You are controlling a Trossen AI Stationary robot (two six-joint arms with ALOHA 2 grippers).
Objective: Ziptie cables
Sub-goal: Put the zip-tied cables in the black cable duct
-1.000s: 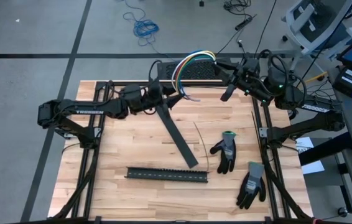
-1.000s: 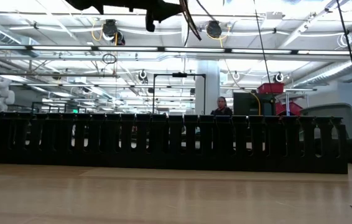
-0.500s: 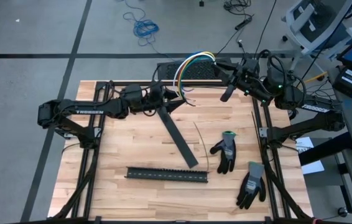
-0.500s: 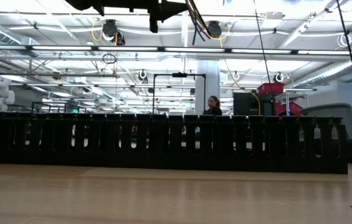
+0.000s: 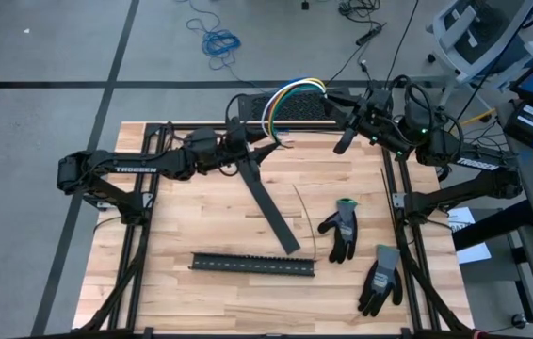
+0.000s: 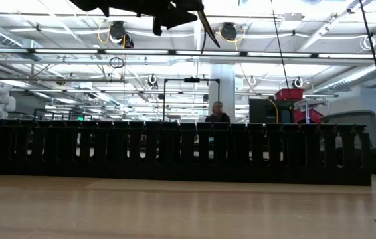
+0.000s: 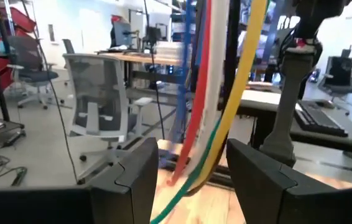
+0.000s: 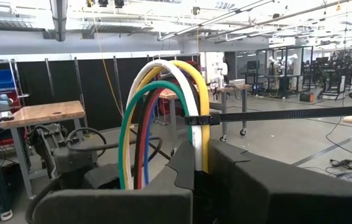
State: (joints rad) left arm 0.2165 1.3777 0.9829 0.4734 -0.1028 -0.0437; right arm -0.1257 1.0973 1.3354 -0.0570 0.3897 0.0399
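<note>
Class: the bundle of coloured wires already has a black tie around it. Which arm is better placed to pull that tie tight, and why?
Probably the left. The right claw is shut on the bundle of coloured wires, keeping it arched. The left claw is open around the wires' loose ends, free to reach the thin black zip tie.

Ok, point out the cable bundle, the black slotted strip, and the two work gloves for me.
cables [image 5: 290, 92], high view, top of the coloured arch.
black slotted strip [image 5: 252, 265], high view, middle of its length.
gloves [image 5: 341, 229], high view, palm of the nearer-centre glove; second glove [image 5: 379, 280], its palm.

grey floor [image 5: 50, 47], office chair [image 7: 98, 93], bright ceiling lights [image 6: 175, 53].
</note>
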